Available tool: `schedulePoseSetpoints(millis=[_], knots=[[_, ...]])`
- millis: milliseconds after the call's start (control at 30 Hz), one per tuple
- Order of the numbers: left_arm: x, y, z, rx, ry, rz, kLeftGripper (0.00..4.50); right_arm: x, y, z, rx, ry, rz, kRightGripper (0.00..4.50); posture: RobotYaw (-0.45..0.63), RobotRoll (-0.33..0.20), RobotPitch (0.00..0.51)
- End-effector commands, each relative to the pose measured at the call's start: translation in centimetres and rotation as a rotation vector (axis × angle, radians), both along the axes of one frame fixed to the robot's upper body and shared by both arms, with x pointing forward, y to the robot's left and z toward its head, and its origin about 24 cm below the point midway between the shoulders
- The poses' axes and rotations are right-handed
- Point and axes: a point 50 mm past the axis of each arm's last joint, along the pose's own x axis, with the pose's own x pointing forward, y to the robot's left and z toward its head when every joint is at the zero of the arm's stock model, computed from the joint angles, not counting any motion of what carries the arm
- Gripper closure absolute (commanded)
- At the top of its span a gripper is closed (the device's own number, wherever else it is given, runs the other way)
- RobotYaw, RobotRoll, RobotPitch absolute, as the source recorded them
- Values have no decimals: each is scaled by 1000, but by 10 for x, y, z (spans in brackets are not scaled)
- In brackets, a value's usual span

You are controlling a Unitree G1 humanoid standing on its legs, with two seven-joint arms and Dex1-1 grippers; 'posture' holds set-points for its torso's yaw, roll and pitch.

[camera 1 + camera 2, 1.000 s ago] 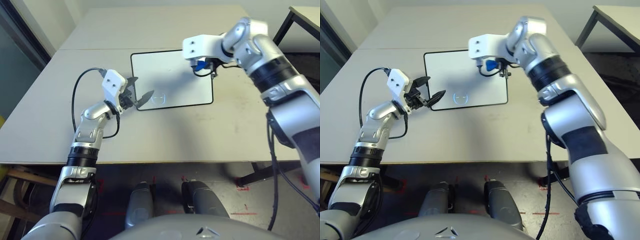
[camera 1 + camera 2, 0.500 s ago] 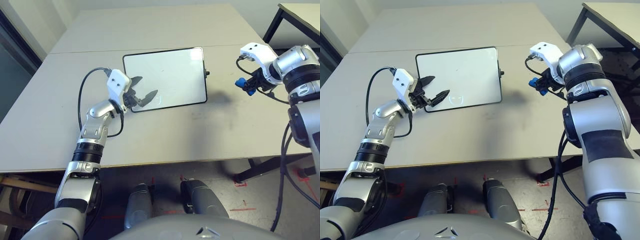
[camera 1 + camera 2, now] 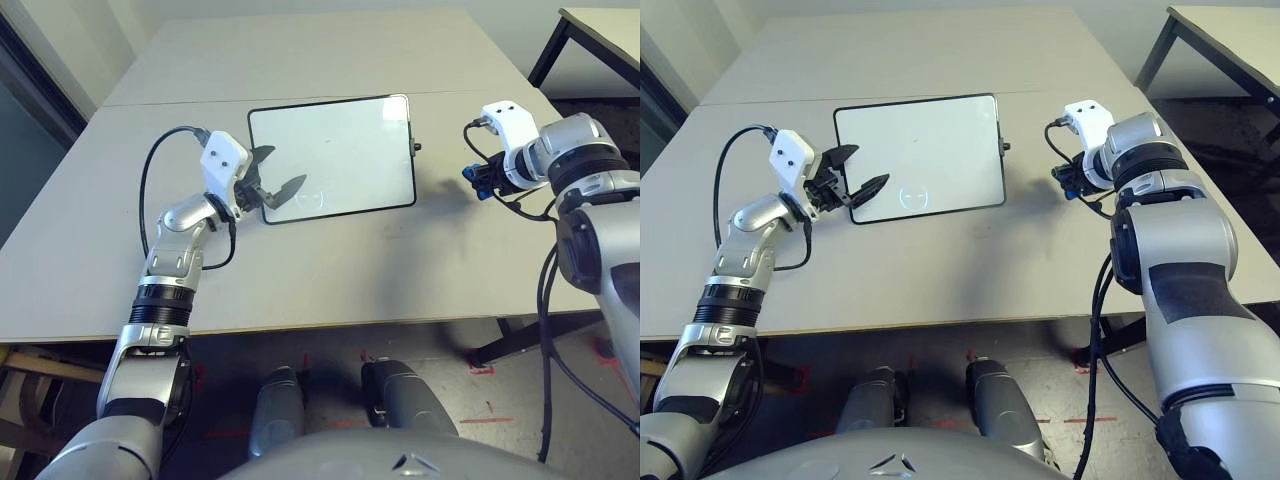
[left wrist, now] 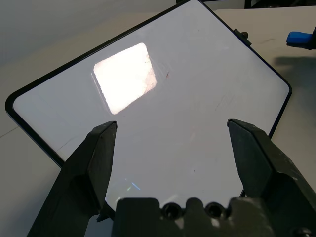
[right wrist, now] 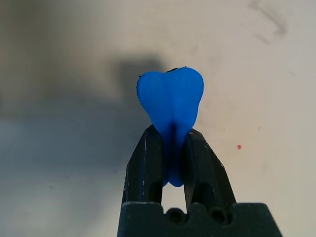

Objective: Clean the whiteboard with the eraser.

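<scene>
Robot's left arm [image 3: 165, 295]: shiny silver, black ring bands, white block w/ dark screws on the wrist, black cable looping out. Right arm [image 3: 1180, 260]: same silver, rounded parts, wide dark patch, white block w/ dots, long black cables hanging. Left gripper [image 4: 170, 123]: 2 black pointy fingers. Right gripper [image 5: 173, 133]: black too, w/ round holes at the base.
</scene>
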Motion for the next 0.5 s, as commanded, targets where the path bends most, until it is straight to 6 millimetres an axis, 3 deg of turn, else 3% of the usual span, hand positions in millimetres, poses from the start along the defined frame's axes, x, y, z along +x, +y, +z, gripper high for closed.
schedulePoseSetpoints(millis=[33, 133, 367, 500], knots=[[-3, 5, 2, 17, 5, 6, 0, -1, 3, -11, 21, 2, -28, 4117, -120, 0, 63], [-3, 6, 4, 23, 5, 8, 0, 0, 6, -14, 30, -10, -42, 4117, -120, 0, 58], [-2, 9, 8, 41, 6, 8, 0, 0, 1, -15, 29, -34, -84, 1667, -131, 0, 52], [-1, 15, 15, 32, -11, 25, 0, 9, -2, 3, 43, -172, -75, 79, -132, 0, 49]])
